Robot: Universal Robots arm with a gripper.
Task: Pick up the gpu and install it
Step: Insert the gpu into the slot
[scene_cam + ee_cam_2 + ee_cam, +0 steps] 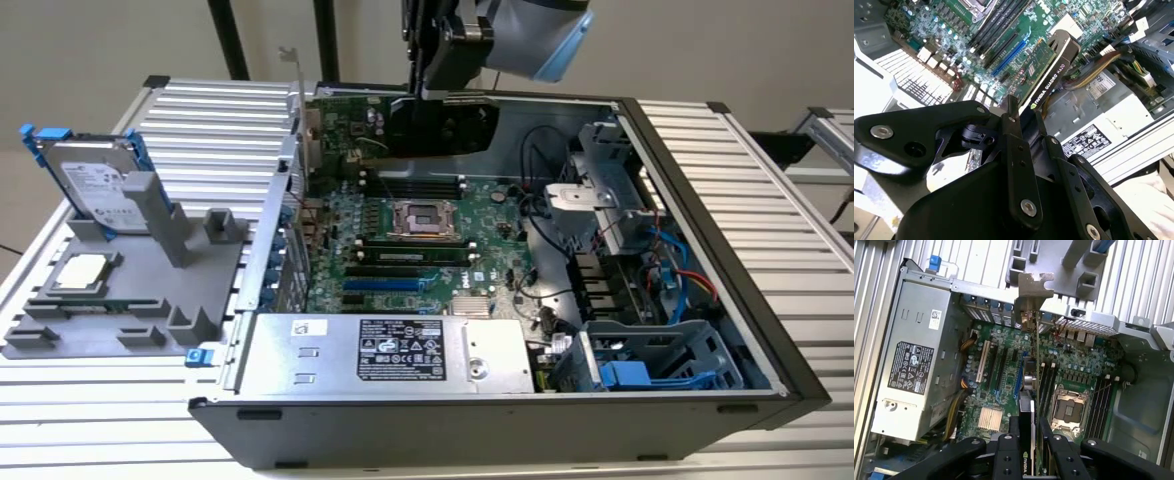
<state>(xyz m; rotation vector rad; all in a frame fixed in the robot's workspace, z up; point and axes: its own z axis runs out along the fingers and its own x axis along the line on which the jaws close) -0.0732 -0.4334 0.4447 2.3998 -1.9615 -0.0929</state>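
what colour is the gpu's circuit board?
Green, with a black cooler; the gpu shows it best in the first wrist view, held in the claw.

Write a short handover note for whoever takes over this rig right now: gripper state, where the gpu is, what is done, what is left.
Gripper: jaws shut on the gpu, gripping it by its cooler edge.
Gpu: lifted and held on edge above the open computer case, over the motherboard; in the first wrist view its silver bracket points toward the case's rear wall.
Done: pickup.
Left: the card is not yet seated in a motherboard slot; the blue slot lies beneath it.
Hard drive and small chip sit on the grey holder outside the case, untouched.
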